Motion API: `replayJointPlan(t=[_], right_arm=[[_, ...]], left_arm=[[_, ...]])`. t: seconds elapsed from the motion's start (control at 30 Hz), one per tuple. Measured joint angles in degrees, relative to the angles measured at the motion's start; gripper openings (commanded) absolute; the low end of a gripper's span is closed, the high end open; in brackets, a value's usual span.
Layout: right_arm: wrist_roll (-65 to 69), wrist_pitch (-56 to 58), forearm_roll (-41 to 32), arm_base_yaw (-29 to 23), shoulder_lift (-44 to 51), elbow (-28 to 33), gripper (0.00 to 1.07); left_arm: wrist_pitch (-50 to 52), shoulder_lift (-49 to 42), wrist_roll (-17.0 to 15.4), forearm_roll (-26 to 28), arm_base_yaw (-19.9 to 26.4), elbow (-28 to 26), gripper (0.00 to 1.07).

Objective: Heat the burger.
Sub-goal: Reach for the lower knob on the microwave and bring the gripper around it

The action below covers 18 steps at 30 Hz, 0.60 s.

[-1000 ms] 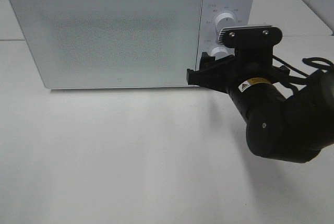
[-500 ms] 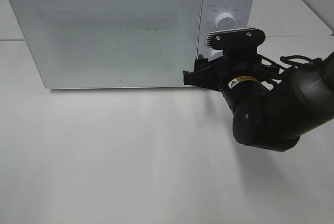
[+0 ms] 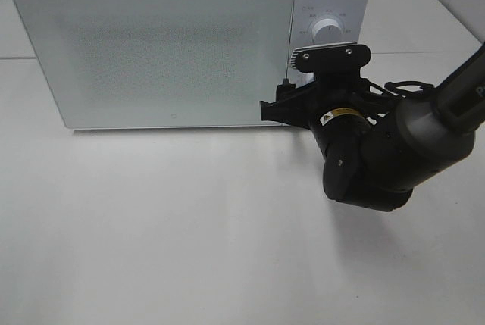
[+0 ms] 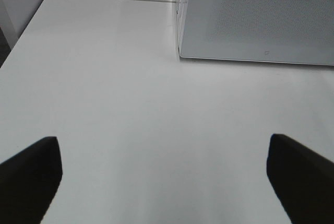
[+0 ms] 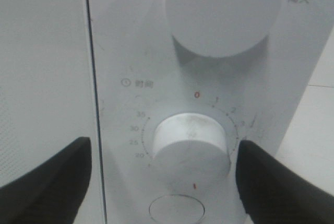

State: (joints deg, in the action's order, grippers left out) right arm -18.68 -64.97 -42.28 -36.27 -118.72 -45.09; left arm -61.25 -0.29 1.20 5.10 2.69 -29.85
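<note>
Right hand (image 5: 164, 143) shifted left, open, facing dial (image 5: 191, 145)

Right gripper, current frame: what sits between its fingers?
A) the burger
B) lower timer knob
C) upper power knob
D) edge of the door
B: in the right wrist view the right gripper stands open with the lower timer knob between its fingers, while the upper knob lies outside them.

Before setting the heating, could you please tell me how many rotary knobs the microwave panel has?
2: the upper knob and the timer knob below it; the lowest part of the panel is hidden.
</note>
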Motion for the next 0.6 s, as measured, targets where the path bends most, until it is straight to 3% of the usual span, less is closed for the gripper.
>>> replayJointPlan(t=[0.6], right_arm=[[-0.9,-1.5,-1.6,0.7,-2.2,-2.6,0.74]], left_arm=[[0.0,0.0,0.0,0.0,0.0,0.0,1.0]])
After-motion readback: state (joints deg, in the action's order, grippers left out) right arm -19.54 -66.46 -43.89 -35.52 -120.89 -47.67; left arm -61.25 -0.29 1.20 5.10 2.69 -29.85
